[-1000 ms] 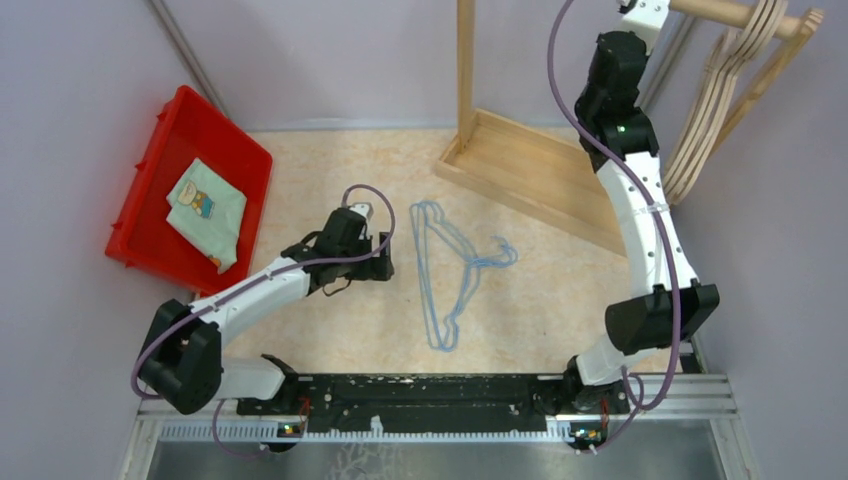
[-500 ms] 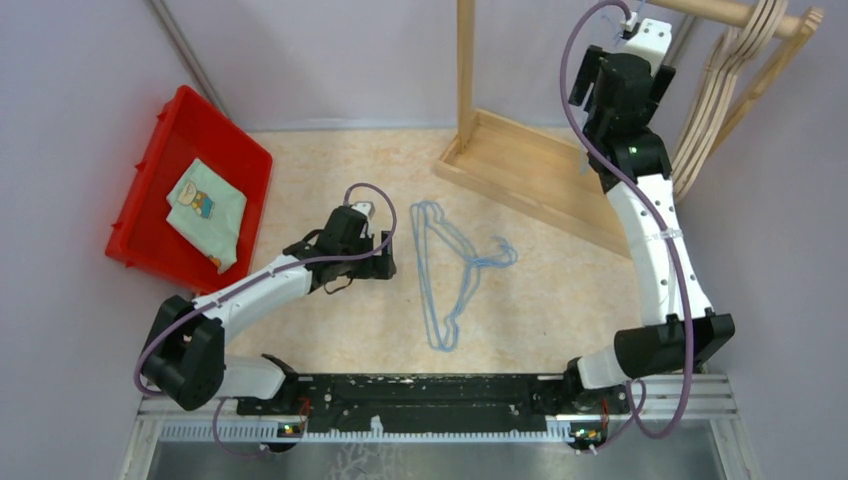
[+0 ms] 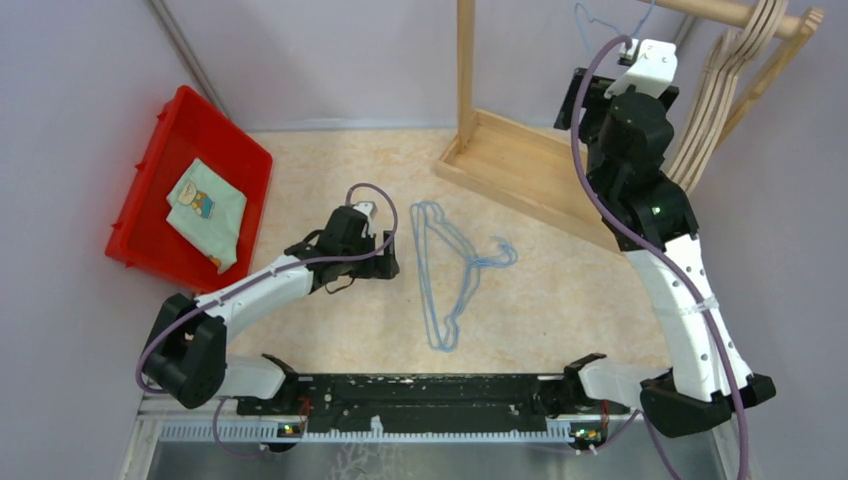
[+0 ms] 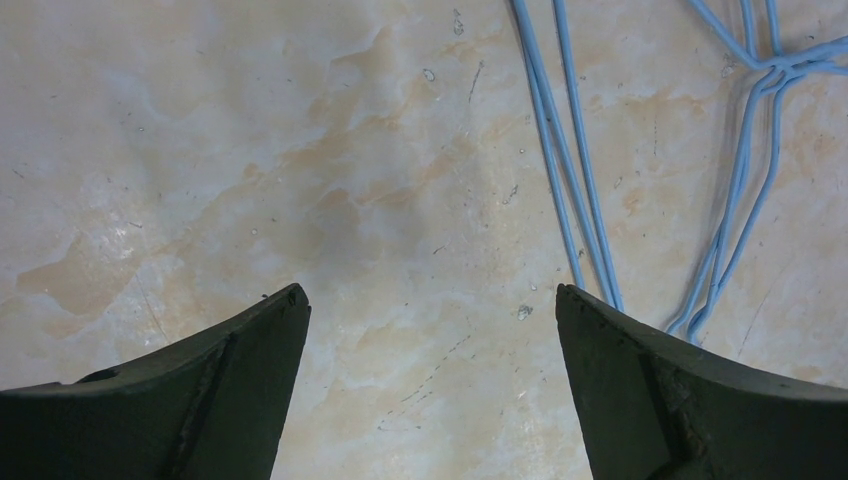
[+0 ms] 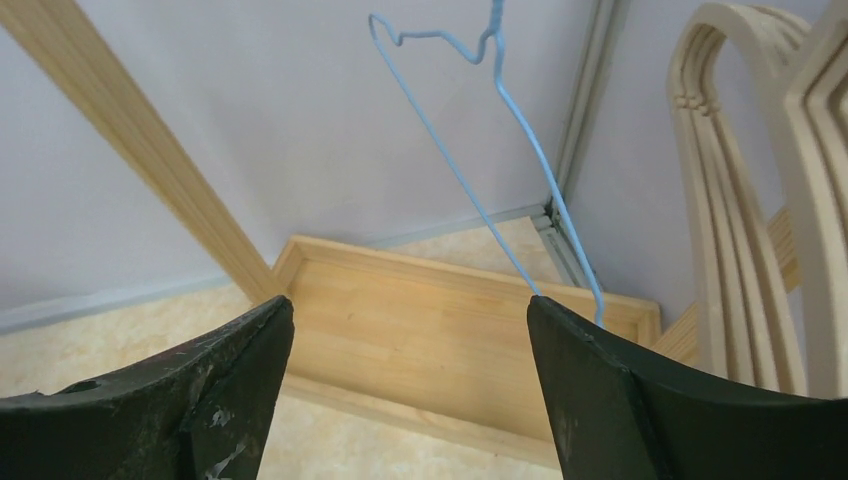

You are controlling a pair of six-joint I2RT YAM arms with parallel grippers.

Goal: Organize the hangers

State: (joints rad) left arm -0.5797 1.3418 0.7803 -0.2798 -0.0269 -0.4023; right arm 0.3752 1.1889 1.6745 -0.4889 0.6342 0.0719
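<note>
Top external: the thin light-blue wire hangers [image 3: 452, 275] lie overlapped mid-table on the beige marbled tabletop [image 3: 560, 300]. Their long bars run from the far edge towards the near edge, hooks curling off to the right. My left gripper [image 3: 390, 260] sits just beside them on their left, clearly the nearer one. The right arm [image 3: 690, 300] reaches up at the far right corner by the tall wooden rack frame [image 3: 466, 70]. There another light-blue wire hanger [image 3: 590, 22] hangs from the rail [image 3: 720, 12], near the thick beige wooden hangers [image 3: 715, 100]. The red plastic bin [image 3: 150, 150] is far left, well apart.

Left wrist: jaws spread wide, only bare tabletop between them. The long bars pass just by the right fingertip [image 4: 620, 350], crosswise to the closing line. I judge a short shift right would straddle them, though thin wire flat on a hard top leaves little to get under.

Right wrist: the right gripper [image 5: 410, 305] is wide apart too, holding nothing. The hung wire hanger dangles ahead, its lower wires dropping behind the right finger [image 5: 600, 380]; touching or not, I can't tell. Wooden hangers crowd the right, with the rack base [image 5: 440, 330] below.
</note>
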